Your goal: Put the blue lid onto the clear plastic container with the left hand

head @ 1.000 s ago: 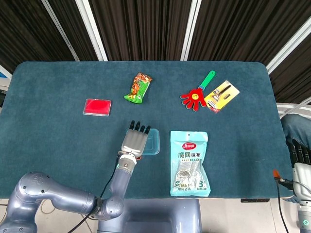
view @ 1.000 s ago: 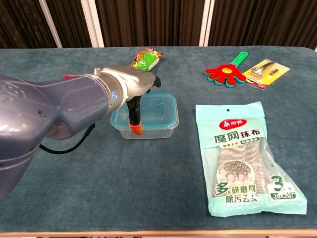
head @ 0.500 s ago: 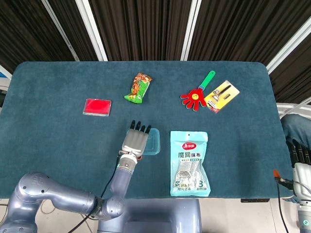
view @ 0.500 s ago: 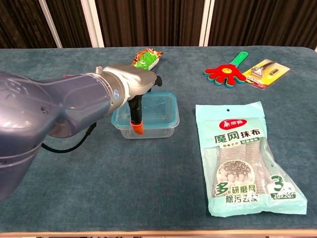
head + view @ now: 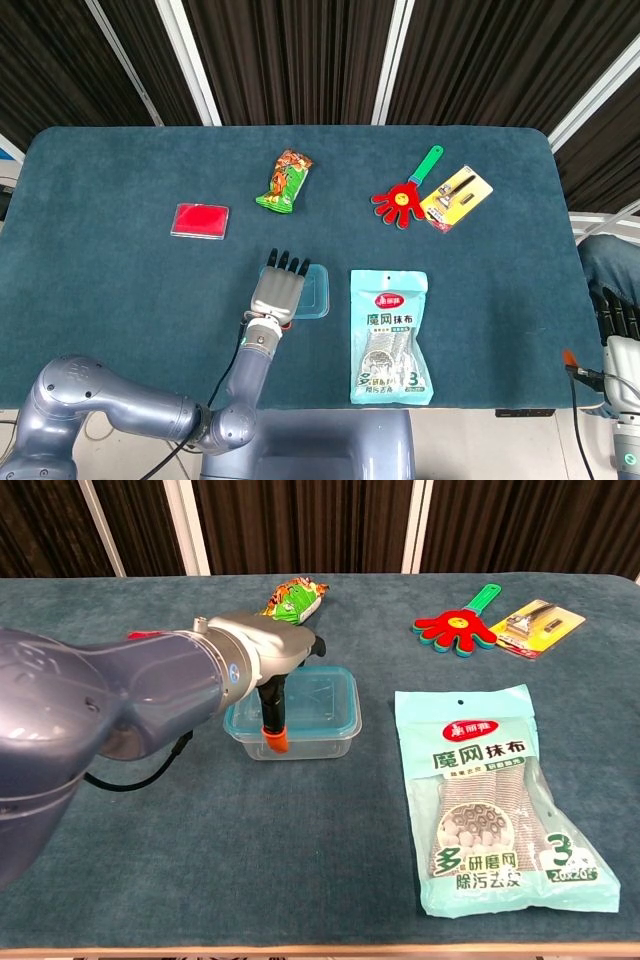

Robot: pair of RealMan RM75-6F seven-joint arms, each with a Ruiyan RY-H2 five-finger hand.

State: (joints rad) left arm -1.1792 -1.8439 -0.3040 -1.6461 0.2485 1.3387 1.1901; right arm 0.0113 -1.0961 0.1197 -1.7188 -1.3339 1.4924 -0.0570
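The clear plastic container (image 5: pixel 322 708) stands near the table's front middle, and the blue lid (image 5: pixel 338 673) lies on top of it. In the head view the lidded container (image 5: pixel 318 292) shows just right of my left hand (image 5: pixel 278 290). My left hand (image 5: pixel 262 645) hovers above the lid's left part, fingers stretched out. Its orange-tipped thumb (image 5: pixel 275 740) hangs down the container's front wall. My right hand (image 5: pixel 615 318) stays off the table's right edge, fingers straight and holding nothing.
A scouring-cloth bag (image 5: pixel 500 800) lies right of the container. Further back are a green snack packet (image 5: pixel 295 600), a red and green hand clapper (image 5: pixel 460 628) and a carded tool pack (image 5: pixel 535 620). A flat red box (image 5: pixel 200 219) sits at the left.
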